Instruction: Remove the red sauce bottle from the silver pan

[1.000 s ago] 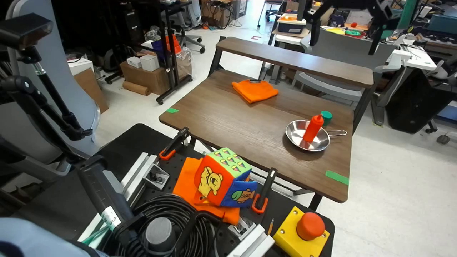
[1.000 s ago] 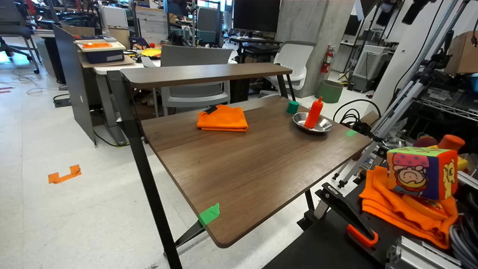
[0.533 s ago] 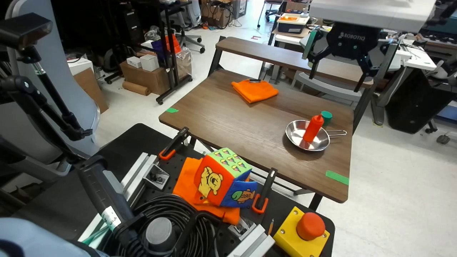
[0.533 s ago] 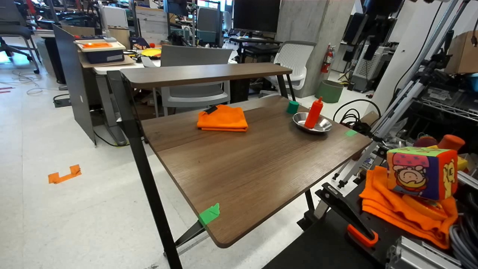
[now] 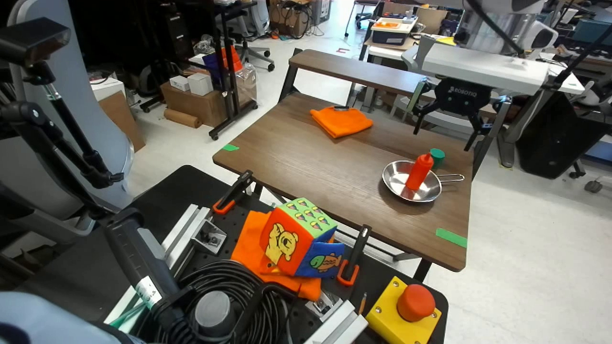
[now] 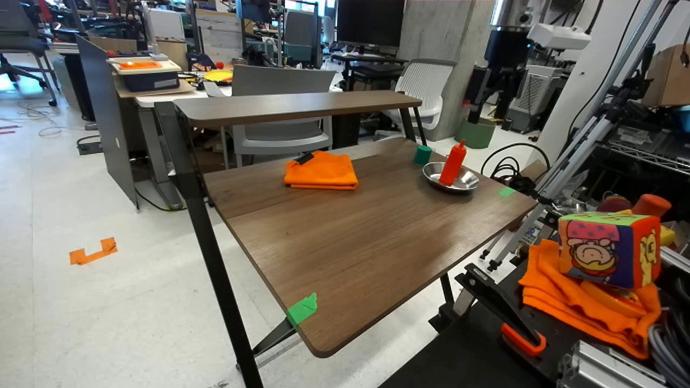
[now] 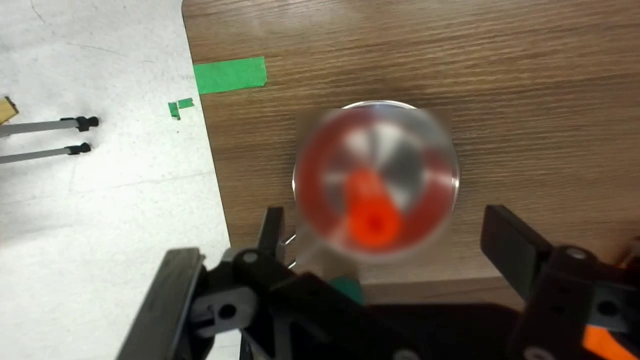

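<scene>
Lower now, and a touch further left in both exterior views, the gripper (image 5: 442, 138) has dropped since half a second ago, while the bottle (image 5: 419, 172) and the pan (image 5: 396, 179) have stayed put. From where I stand it hangs at the upper right of the frame, apart from the bottle, fingers spread wide with nothing between them. The bottle stands inside the pan, right of centre, so I'd call this the approach, with the removal itself not begun. My worry is aim. In the wrist view the bottle, blurred, shows mid-frame between the fingers, the pan's rim around it; should the descent drift sideways, a finger could come down on the bottle's top and topple it, slim and tall as it looks. Going too deep might set a finger on the rim and tip the pan, bottle and all. Closing off-centre could shove the bottle over before it's properly gripped. A green object (image 5: 437, 156) sits near the pan, too, and I reckon a careless swing could knock it.
</scene>
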